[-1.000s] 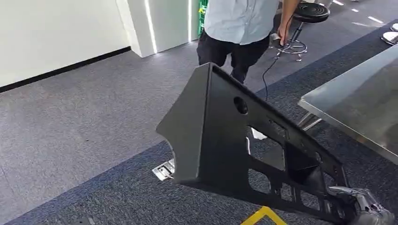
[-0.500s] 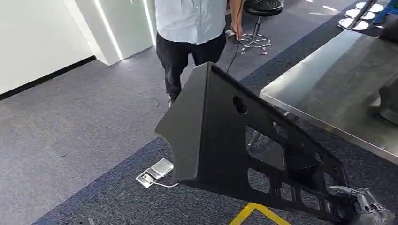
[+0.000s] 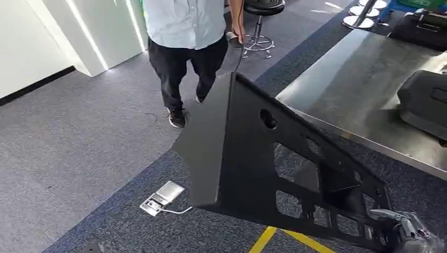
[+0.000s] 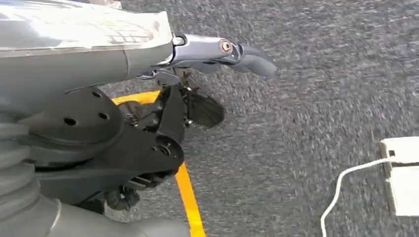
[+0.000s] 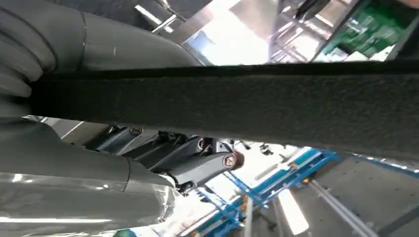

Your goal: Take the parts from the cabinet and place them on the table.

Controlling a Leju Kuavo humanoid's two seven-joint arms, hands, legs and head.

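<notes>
The large black part [image 3: 248, 158] fills the centre and lower right of the head view, tilted, its pointed top near the middle of the frame and its cut-out lower edge running down to the bottom right corner. It hides much of the carpet behind it and part of the yellow floor line [image 3: 269, 240]. The right hand [image 3: 408, 232] sits at the bottom right corner, cut off by the frame edge, its fingers closed around the part's lower end. In the right wrist view the part's edge [image 5: 237, 98] crosses the middle as a dark band, with the dark fingers [image 5: 197, 158] curled beneath it and the thumb side above; the background there is washed out and hard to read.

The left hand [image 4: 173, 103] hangs over the carpet in the left wrist view, fingers stretched out with nothing in them, though they are partly hidden by the hand's own body.

The steel table [image 3: 348, 100] lies at the upper right, cut by the frame edge, with another black part [image 3: 424, 103] resting on it at the far right. A person [image 3: 187, 47] stands at the top centre, cropped above the chest. A floor socket [image 3: 161, 197] with a white cable lies at the lower left
</notes>
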